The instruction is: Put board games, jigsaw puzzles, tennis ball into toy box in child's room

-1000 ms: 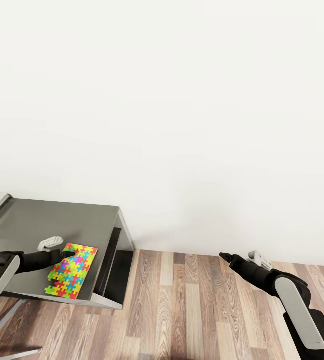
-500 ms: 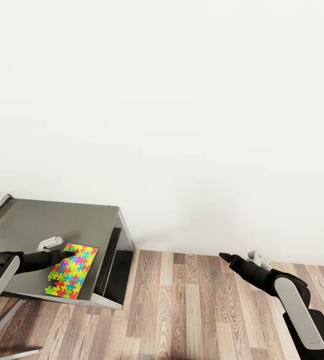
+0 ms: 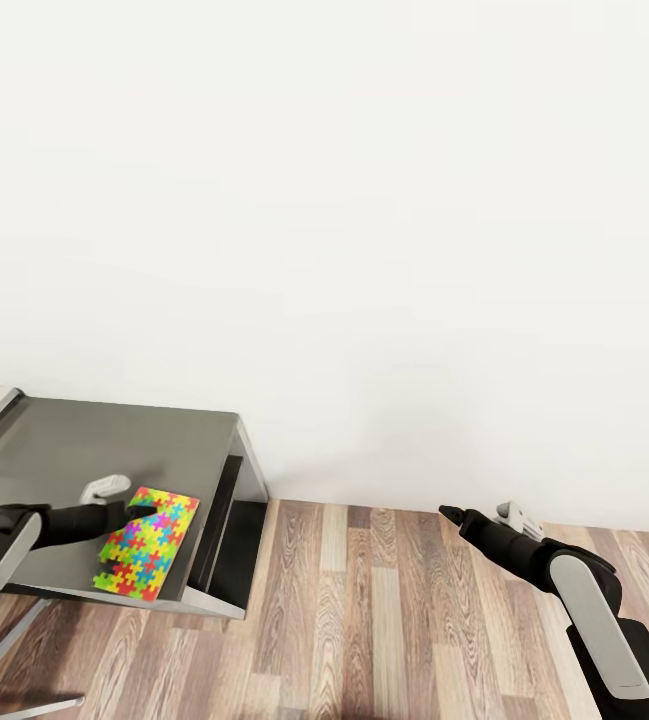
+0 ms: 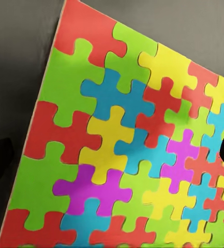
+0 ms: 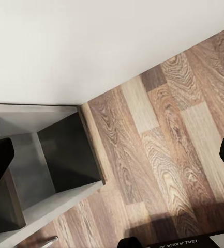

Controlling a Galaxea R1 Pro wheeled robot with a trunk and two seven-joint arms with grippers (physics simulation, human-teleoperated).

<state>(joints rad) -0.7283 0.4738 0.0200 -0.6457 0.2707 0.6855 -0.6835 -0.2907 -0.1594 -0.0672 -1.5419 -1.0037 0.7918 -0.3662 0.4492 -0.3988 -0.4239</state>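
**L gripper on puzzle at table edge**

L gripper (image 3: 142,512) clamps the jigsaw puzzle (image 3: 146,542), near the table's (image 3: 84,440) front-right corner. R gripper (image 3: 446,513) hangs over wood floor (image 3: 364,610); fingertips look together. White wall (image 3: 364,250) behind.

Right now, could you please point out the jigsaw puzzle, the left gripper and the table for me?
jigsaw puzzle (image 3: 147,544), head view, middle of the coloured sheet.
left gripper (image 3: 142,511), head view, at its dark fingertips by the puzzle's far edge.
table (image 3: 114,440), head view, bare grey top behind the puzzle.
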